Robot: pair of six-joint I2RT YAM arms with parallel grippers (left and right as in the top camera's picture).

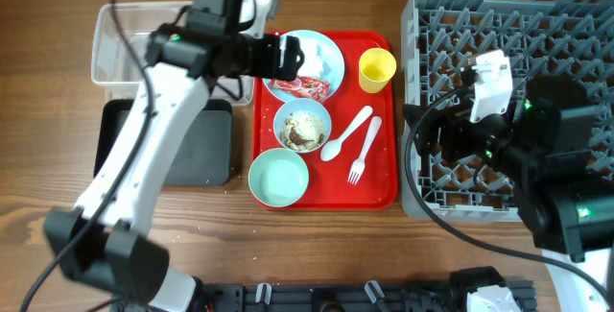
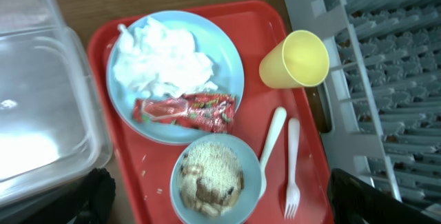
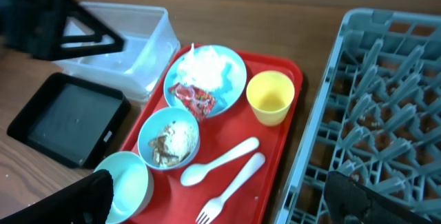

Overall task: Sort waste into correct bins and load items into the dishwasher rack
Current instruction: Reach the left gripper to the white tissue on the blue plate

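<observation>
The pale blue plate [image 1: 329,60] on the red tray holds the crumpled white napkin [image 2: 162,55] and the red wrapper [image 2: 185,110]. One bowl [image 1: 302,126] holds brownish-white food scraps [image 2: 210,179]. The other bowl [image 1: 278,179] is empty. The yellow cup [image 1: 376,69], white spoon [image 1: 345,134] and fork [image 1: 363,150] lie on the tray's right side. My left gripper [image 2: 224,202] is open and empty, above the plate and the food bowl. My right gripper [image 3: 227,200] is open and empty, over the left edge of the grey dishwasher rack [image 1: 537,24].
The clear tub [image 1: 120,48] stands at the back left, with the black tray [image 1: 206,149] in front of it. The red serving tray [image 1: 384,182] lies between these bins and the rack. My left arm reaches across over the black tray.
</observation>
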